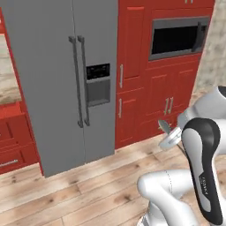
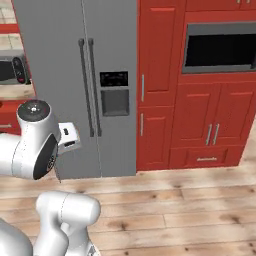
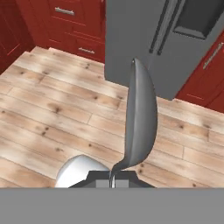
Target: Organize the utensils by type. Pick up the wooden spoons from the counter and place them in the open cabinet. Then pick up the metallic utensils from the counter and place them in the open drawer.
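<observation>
My gripper [image 3: 112, 179] is shut on the neck of a silver metallic spoon [image 3: 141, 118], close to the bowl. The spoon's bowl points away from the hand, over the wooden floor. In the left base view the same spoon [image 1: 164, 126] sticks up from the gripper [image 1: 170, 138], just ahead of the arm's dark elbow. A strip of the beige counter [image 2: 17, 91] shows at the far left. The wooden spoons and the open cabinet are out of view; the open drawer is partly in view.
A tall grey two-door fridge [image 1: 66, 79] stands straight ahead. Right of it are red cabinets with a built-in oven [image 1: 176, 37]. Red drawers [image 1: 13, 141] sit to the fridge's left, the upper one open. Pale plank floor [image 1: 88, 185] lies open in front.
</observation>
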You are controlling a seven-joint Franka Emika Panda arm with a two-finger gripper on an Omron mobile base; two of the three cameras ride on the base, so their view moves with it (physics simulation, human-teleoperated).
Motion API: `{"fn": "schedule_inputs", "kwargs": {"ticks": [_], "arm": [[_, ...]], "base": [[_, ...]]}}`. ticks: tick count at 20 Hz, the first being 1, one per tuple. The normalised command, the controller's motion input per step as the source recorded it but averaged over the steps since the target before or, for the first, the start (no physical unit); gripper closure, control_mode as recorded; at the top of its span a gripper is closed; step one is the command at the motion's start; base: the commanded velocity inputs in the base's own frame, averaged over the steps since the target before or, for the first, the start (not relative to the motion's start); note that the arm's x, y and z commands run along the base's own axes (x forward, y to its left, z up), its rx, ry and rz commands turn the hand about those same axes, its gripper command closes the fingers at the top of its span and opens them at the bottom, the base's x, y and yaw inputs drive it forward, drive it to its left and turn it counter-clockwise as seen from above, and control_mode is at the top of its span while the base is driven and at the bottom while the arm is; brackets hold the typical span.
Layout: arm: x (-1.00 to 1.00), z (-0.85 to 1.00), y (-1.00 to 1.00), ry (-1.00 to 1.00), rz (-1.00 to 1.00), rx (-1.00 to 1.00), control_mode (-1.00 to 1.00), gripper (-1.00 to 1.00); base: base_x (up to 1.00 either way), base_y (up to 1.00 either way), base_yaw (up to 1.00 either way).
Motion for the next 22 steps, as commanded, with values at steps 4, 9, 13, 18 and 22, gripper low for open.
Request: {"fn": "schedule_inputs", "kwargs": {"ticks": [4, 9, 13, 18, 22], "arm": [[0.00, 0.00, 0.00, 0.00, 0.00, 0.00, 1.00, 1.00], [0.00, 0.00, 0.00, 0.00, 0.00, 0.00, 1.00, 1.00], [0.00, 0.00, 0.00, 0.00, 0.00, 0.00, 1.00, 1.00], [0.00, 0.00, 0.00, 0.00, 0.00, 0.00, 1.00, 1.00], [0.00, 0.00, 0.00, 0.00, 0.00, 0.00, 1.00, 1.00]], "base": [[0.59, 0.15, 0.57], [0.74, 0.13, 0.52], [0.99, -0.06, 0.20], [0.61, 0.04, 0.04], [0.20, 0.29, 0.19]]}}
